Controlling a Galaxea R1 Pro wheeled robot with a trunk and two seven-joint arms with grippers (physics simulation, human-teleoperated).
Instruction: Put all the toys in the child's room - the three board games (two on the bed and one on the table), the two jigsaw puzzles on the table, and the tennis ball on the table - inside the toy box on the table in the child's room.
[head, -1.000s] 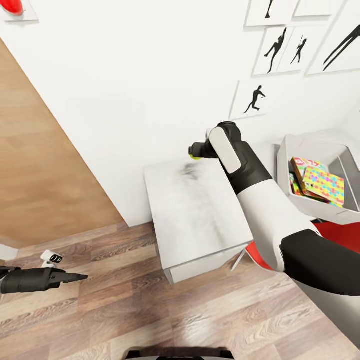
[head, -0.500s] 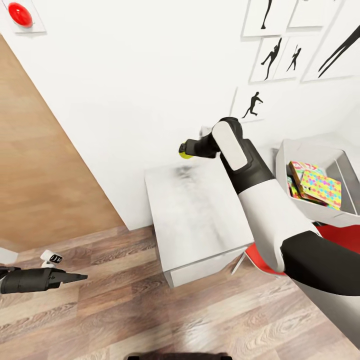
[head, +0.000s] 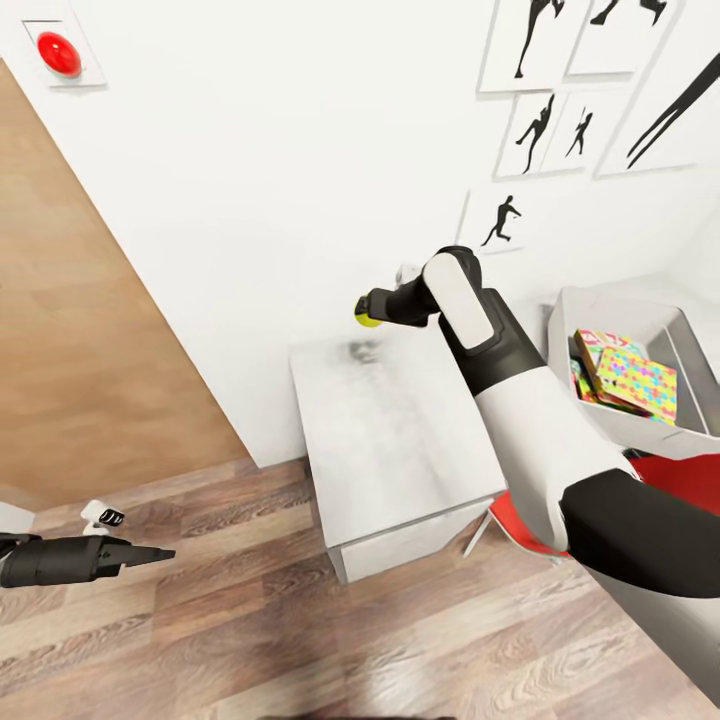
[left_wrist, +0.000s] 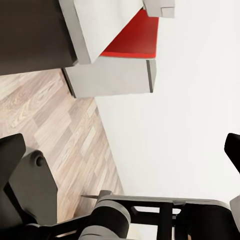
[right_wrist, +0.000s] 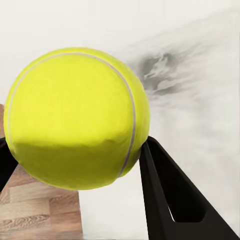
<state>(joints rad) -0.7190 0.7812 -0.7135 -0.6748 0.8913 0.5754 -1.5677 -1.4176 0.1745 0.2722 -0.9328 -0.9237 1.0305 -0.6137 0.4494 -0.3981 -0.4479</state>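
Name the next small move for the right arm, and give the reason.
Probably swing the right gripper toward the toy box. It is shut on the tennis ball, held in the air above the far end of the table, while the box, already holding colourful boxes, sits off to the robot's right.

This is a child's bedroom in a home. The white wall carries framed black silhouette pictures of sports figures, wood planks cover the floor, and a small white desk stands against the wall. Beside it sits a grey toy box with brightly coloured game boxes inside.
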